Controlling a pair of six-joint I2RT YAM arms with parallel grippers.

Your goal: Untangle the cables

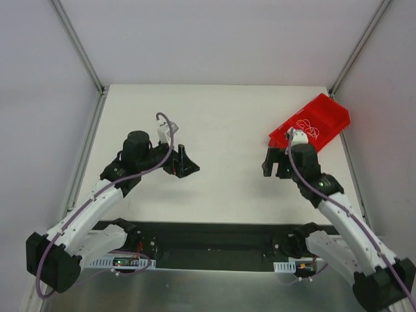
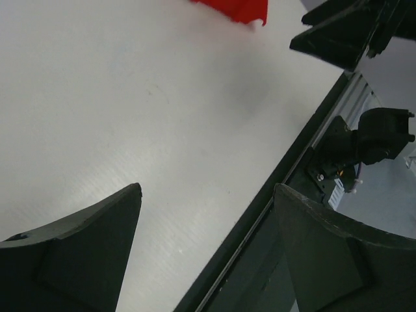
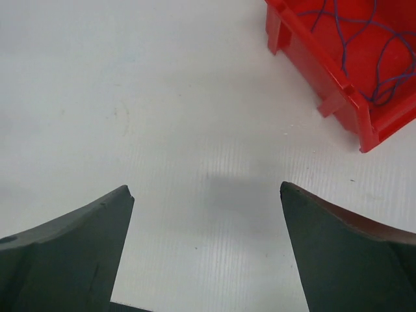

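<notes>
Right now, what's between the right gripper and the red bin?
Only bare table between right gripper and red bin with cables, per the right wrist view.

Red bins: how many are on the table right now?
1. The red bin sits at the far right of the table, just beyond the right gripper, with the cables inside it. The arms cover some of the surface, so another could be hidden.

White table (image 1: 214, 123), seemingly pale walls (image 1: 39, 65).
</notes>
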